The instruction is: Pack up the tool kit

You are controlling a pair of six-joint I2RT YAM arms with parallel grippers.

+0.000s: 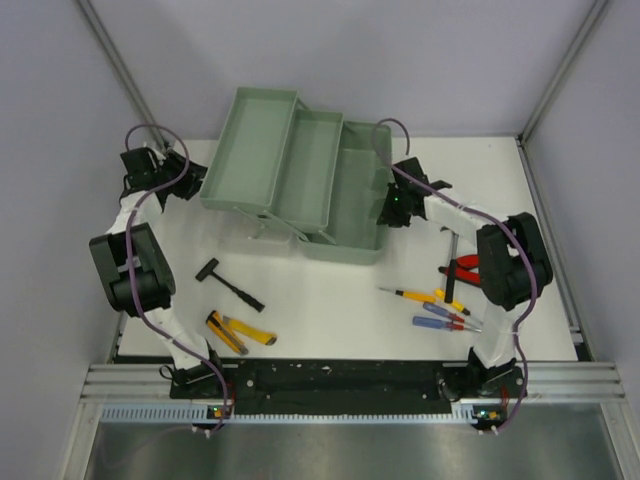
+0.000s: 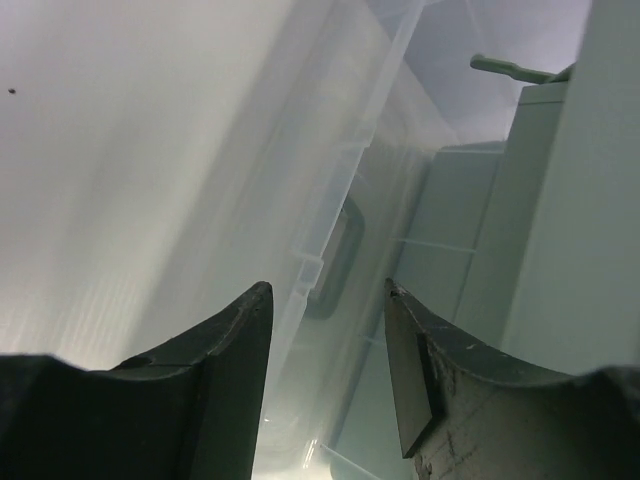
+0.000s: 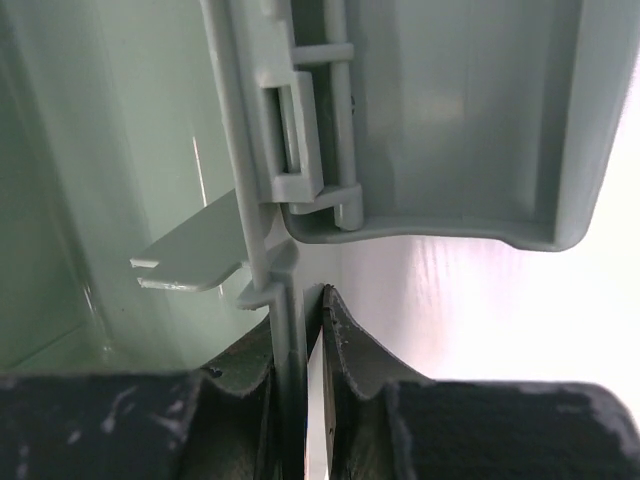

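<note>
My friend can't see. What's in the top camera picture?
An open green toolbox sits at the back of a white table, with the left gripper beside it and the right gripper at its right edge. A hammer, yellow utility knives, red pliers and screwdrivers lie in front.

White table (image 1: 330, 300), grey walls (image 1: 50, 130), aluminium frame (image 1: 120, 65)

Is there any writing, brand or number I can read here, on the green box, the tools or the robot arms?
None can be read.
The toolbox is plain green plastic in every view.
The yellow utility knives and the screwdrivers are too small to show any print.
The left arm and right arm show no legible label.
</note>
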